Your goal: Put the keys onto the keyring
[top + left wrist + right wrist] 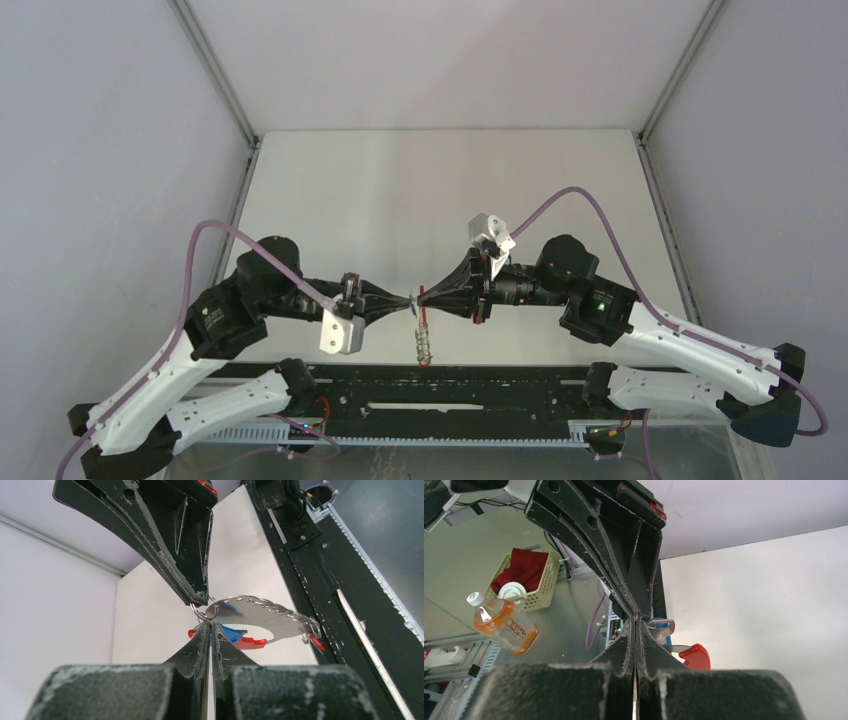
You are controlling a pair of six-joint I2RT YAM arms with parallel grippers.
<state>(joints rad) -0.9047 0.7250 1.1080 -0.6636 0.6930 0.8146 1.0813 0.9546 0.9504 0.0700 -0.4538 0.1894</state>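
Silver rings of the keyring (424, 340) hang above the pale surface (400, 200), toward 6 o'clock from the spot where the two arms meet tip to tip at the middle of the top view. There the left end effector (409, 299) reaches in from 9 o'clock and the right end effector (427, 296) from 3 o'clock.

The right end effector has its jaws closed. Small rings (198, 613) poke out at its tips in the left wrist view, so it grips the keyring.

The left end effector has its jaws closed to a hairline gap. The blue tag (231, 633) of one of the keys lies right against its tips, but whether it is pinched cannot be told.

From the rings a curved silver strip (265, 614) edged with small holes runs toward 3 o'clock in that view. It ends at a small red piece (315, 643). More red shows just beside the blue tag; whether that is tag or band cannot be told.

At 9 o'clock in the right wrist view are a basket (544, 587) holding a red cloth (524, 567) and, beside it, a bottle (504, 622) of orange liquid.
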